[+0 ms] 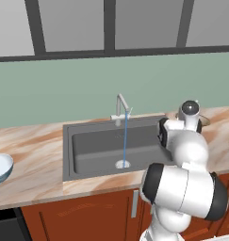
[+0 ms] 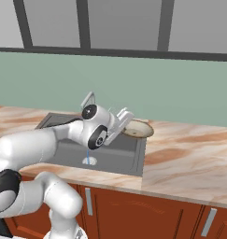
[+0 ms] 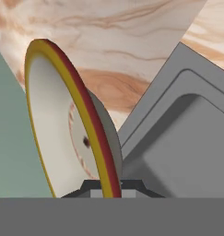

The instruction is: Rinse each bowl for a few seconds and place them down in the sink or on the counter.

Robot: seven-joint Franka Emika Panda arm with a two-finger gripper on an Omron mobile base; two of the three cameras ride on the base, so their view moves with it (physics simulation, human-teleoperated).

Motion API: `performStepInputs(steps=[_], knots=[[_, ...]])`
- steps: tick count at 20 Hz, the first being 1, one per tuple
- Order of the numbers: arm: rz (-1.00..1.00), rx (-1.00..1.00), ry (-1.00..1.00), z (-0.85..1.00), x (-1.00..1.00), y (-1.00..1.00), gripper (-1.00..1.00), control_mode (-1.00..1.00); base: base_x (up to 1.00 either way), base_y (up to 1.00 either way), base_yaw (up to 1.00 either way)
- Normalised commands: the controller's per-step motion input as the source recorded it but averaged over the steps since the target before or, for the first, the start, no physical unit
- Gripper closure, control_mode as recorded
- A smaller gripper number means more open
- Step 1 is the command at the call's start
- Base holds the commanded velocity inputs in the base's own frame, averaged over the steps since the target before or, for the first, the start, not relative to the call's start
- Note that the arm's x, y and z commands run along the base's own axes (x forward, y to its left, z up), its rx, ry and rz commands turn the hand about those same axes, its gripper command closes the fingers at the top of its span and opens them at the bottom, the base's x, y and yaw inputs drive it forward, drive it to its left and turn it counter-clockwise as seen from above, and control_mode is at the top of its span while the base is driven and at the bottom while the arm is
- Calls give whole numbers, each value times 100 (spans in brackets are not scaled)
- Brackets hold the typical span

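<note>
My gripper (image 2: 126, 122) is shut on the rim of the shallow beige bowl (image 2: 139, 129), which hangs just off the back right corner of the sink (image 2: 126, 156), over the counter (image 2: 189, 158). In the hand view the bowl (image 3: 58, 129) stands edge-on, its yellow and red rim pinched between my fingertips (image 3: 96, 188). A sliver of it (image 1: 206, 120) shows behind my arm. The pale blue-white bowl (image 1: 0, 167) rests on the counter (image 1: 36, 183) far left of the sink (image 1: 97, 150).
The slim silver tap (image 1: 121, 106) is running, and a thin stream of water (image 1: 125, 139) falls onto the drain (image 1: 122, 164). A green wall backs the counter, with windows above. Reddish-brown cabinets (image 2: 147, 210) sit below the worktop.
</note>
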Motion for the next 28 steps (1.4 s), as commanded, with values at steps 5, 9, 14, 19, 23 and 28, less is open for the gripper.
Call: performStepInputs(steps=[5,9,14,19,23,28], knots=[[-4,0,6,-13,1,-26,100,-100,0,0,0],[-2,0,4,-15,0,-25,100,-100,0,0,0],[-1,0,4,-17,0,-18,100,-100,0,0,0],[-1,0,6,-21,0,-11,100,-100,0,0,0],[0,0,5,-19,2,-10,100,-100,0,0,0],[0,0,3,-14,8,-14,100,-100,0,0,0]])
